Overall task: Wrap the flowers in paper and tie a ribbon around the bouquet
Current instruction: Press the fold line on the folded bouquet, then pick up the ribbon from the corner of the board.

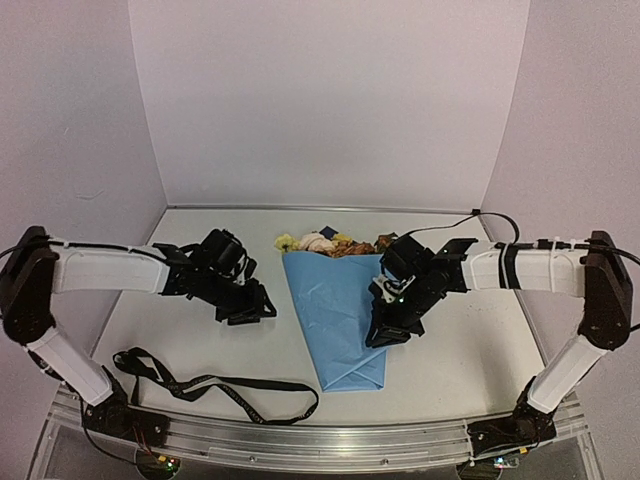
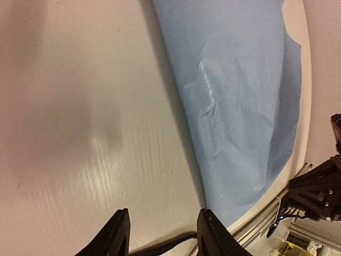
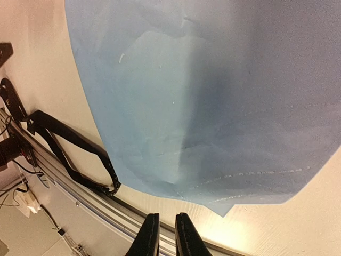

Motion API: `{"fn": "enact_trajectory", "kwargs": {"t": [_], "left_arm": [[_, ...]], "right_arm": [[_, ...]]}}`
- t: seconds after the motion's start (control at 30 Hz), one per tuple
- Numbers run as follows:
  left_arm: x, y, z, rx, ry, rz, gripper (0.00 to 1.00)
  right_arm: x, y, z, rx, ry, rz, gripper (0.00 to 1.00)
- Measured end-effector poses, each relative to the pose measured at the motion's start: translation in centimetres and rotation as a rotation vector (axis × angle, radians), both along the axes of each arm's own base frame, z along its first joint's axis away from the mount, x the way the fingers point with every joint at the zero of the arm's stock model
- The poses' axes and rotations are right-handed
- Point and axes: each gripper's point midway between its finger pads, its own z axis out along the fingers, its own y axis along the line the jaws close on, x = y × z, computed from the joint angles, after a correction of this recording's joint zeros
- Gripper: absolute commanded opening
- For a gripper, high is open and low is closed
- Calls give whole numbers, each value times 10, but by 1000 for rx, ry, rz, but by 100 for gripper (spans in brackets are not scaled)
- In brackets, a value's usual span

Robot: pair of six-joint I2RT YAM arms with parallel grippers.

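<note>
1. At the near left of the table (image 1: 470,345), the ribbon (image 1: 240,382) lies loose in loops, its right end close beside the wrapped bunch and not yet tied. We judge it limp and light. It should lift easily by a flat stretch, though it is likely to trail and snag.
2. The left gripper (image 2: 164,213) hovers over bare table just left of the wrap. Its jaws stand apart and grasp nothing. A dark strand crosses low between its fingers (image 2: 114,237), and we cannot tell whether it is ribbon or cable.
3. At mid-table, the paper (image 1: 335,310) is folded into a cone with its point toward the arms. We judge the sheet thin, creasable and apt to spring open if let go, so it is best pinched at the narrow lower part where the layers overlap.
4. The flowers (image 1: 322,242) show only their heads, at the cone's far, wide end. They look light and easily crushed.
5. The right gripper (image 3: 167,216) sits at the cone's right edge. Its jaws are drawn almost together, and we see nothing between them.
</note>
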Motion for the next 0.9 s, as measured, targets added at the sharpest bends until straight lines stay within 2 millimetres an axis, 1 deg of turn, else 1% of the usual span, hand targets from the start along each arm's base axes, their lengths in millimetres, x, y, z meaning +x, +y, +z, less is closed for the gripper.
{"fn": "enact_trajectory", "kwargs": {"t": [0.1,0.17,0.23,0.33,0.47,0.53,0.63,0.8,0.9], "left_arm": [[-34,22,9,72,-11,92,49],[-47,44,14,113,-16,184,51],[-62,68,13,165,-1,286,52],[-83,94,3,239,41,390,53],[-112,121,-23,338,126,484,55],[-119,128,-33,373,156,511,57],[-123,130,-44,409,186,539,59],[-123,124,-62,447,210,540,59],[-122,118,-73,459,226,529,56]], "right_arm": [[-3,-4,9,1,-39,42,13],[-5,-5,16,7,-64,70,14],[-7,-6,20,10,-84,97,16],[-9,-9,23,7,-101,128,20],[-11,-10,24,6,-122,161,27],[-12,-10,26,5,-132,176,30],[-13,-11,29,7,-151,198,34],[-15,-10,33,13,-177,224,35],[-15,-10,33,12,-183,234,35]]}}
